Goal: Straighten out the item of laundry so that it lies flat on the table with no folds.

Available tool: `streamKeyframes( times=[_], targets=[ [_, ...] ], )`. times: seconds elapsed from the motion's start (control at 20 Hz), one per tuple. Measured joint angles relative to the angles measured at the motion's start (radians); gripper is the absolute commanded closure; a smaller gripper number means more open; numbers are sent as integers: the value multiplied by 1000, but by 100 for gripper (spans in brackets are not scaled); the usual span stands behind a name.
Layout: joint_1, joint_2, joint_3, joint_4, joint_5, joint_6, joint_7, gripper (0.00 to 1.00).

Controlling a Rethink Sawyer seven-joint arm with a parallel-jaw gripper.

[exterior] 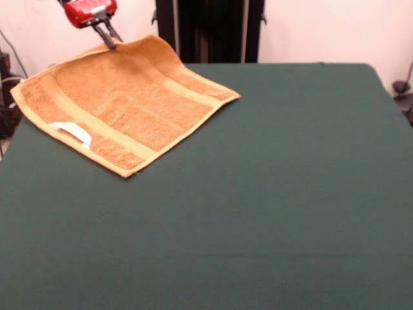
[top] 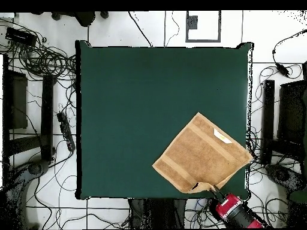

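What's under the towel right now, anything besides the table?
Only the green table shows around the towel. The gripper lifts its far corner slightly; nothing shows beneath there. The rest lies flat, hiding whatever it covers.

A tangle of black cables (top: 45,60) sprawls over the pale tiled floor (top: 150,27) on one side of the overhead view. A black power strip (top: 65,130) lies among them, near the tabletop's edge. Dark equipment racks (top: 15,102) stand along that side, and another dark rack (top: 294,117) stands opposite. In the front view a white wall (exterior: 322,29) rises behind, with a black upright stand (exterior: 210,29) against it.
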Motion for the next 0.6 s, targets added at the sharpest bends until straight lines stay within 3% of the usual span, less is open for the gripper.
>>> streamKeyframes(
  times=[0.6],
  targets=[
    [-83,84,-22,-19,-13,22,-137,100]
  ],
)
